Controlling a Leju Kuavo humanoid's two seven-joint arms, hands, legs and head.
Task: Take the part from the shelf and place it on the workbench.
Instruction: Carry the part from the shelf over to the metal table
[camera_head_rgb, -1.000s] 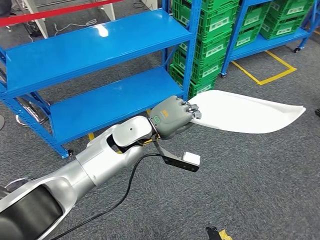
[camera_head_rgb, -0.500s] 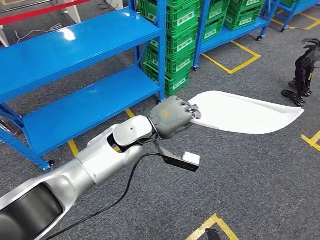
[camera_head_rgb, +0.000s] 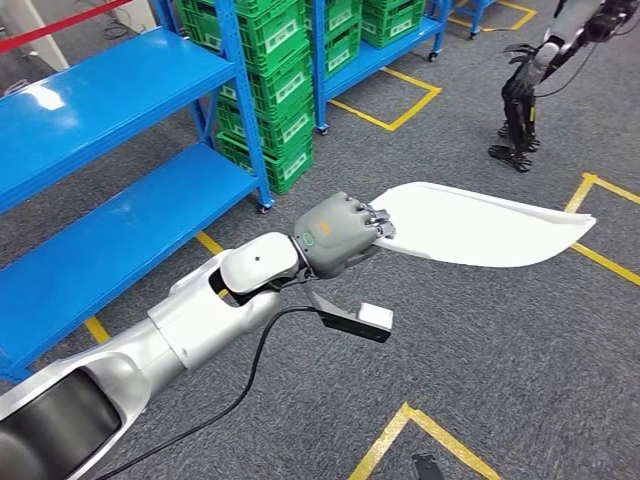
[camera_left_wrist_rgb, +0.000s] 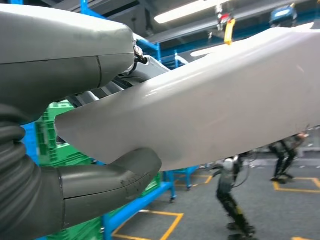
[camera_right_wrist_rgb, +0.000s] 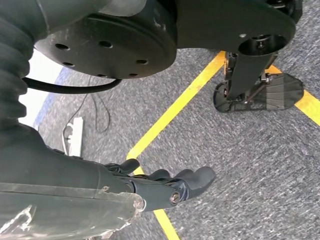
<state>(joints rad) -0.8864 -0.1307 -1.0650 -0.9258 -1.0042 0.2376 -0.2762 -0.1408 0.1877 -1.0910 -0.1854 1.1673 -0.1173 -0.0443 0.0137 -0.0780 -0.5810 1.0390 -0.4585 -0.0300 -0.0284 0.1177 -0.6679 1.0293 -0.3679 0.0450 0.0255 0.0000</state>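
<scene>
The head view looks forward and down along the left arm (camera_head_rgb: 204, 310) to the floor (camera_head_rgb: 513, 370). Both wrist views sit close behind their robot hands; the left one shares the green crates (camera_head_rgb: 275, 100) with the head view, and the right faces the floor.

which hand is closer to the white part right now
Left. The left hand grips the white part at its near end. The right hand hangs over the floor, holding nothing.

Silver left arm (camera_head_rgb: 204, 310) with dark inset panel, grey left hand (camera_head_rgb: 336, 235) bearing orange and green marks, black cable (camera_head_rgb: 249, 385) beneath the arm, right hand (camera_right_wrist_rgb: 166, 185) dark grey, visible screw.
</scene>
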